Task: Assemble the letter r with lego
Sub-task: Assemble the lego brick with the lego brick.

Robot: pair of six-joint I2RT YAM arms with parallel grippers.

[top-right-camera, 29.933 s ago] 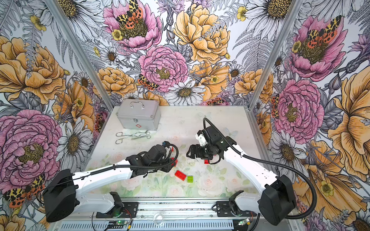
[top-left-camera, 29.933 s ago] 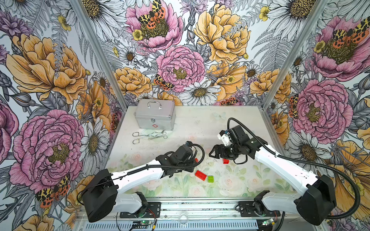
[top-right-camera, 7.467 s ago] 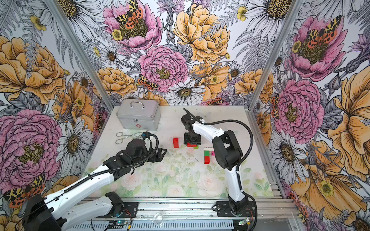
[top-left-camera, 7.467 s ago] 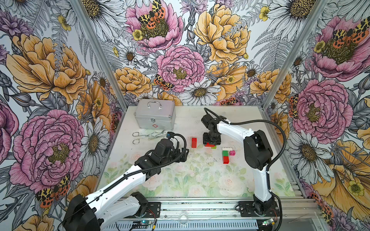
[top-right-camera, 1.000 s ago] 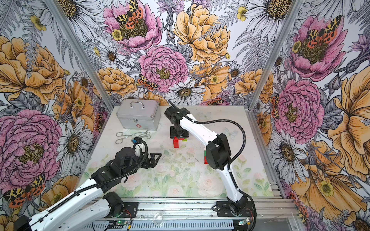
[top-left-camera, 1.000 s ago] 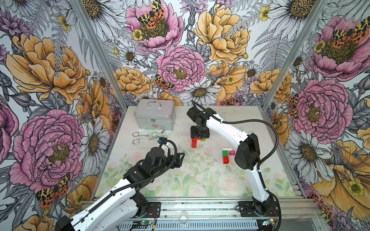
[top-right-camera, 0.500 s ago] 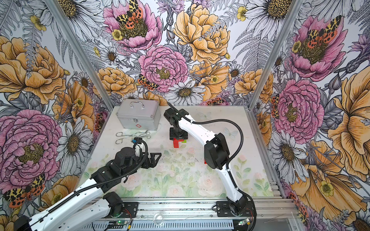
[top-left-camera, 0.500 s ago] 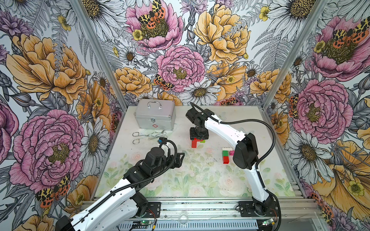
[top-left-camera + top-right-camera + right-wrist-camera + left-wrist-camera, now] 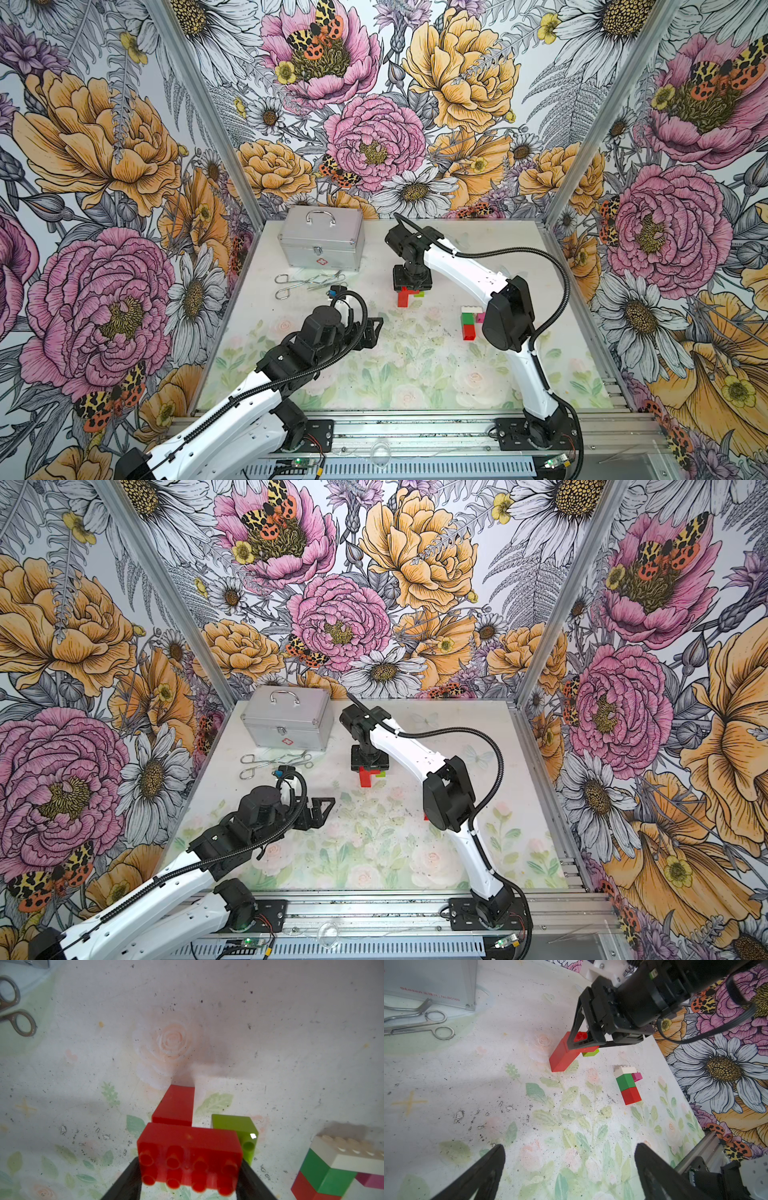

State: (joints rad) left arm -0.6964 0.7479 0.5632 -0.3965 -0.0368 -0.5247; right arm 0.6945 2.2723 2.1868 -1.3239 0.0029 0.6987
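Nearest the front edge, at about 8 o'clock on the table (image 9: 415,374), the left gripper (image 9: 371,332) is seen spread to its full width and empty, with nothing between its fingers in the left wrist view. Farther in, at about 3 o'clock, a separate stack (image 9: 468,322) of white, dark green and red bricks lies flat, with a pink brick (image 9: 637,1076) touching its side.

Beyond that, near 12 o'clock, the right gripper (image 9: 411,286) is pointed down at the table, its jaws half closed on the ends of a red brick (image 9: 189,1157). This held brick is set on top of a long red stem (image 9: 562,1053) standing upright on the table. The stem's long axis runs straight up; the held brick's runs 9 to 3 and overhangs toward 3 o'clock. A lime brick (image 9: 234,1128) sits just beside the stem, under that overhang.

Whether the held brick is fully seated cannot be told. The coming move is judged to turn on this right-angle crossing. The right arm is on it; the left gripper lies well apart at 7 o'clock.
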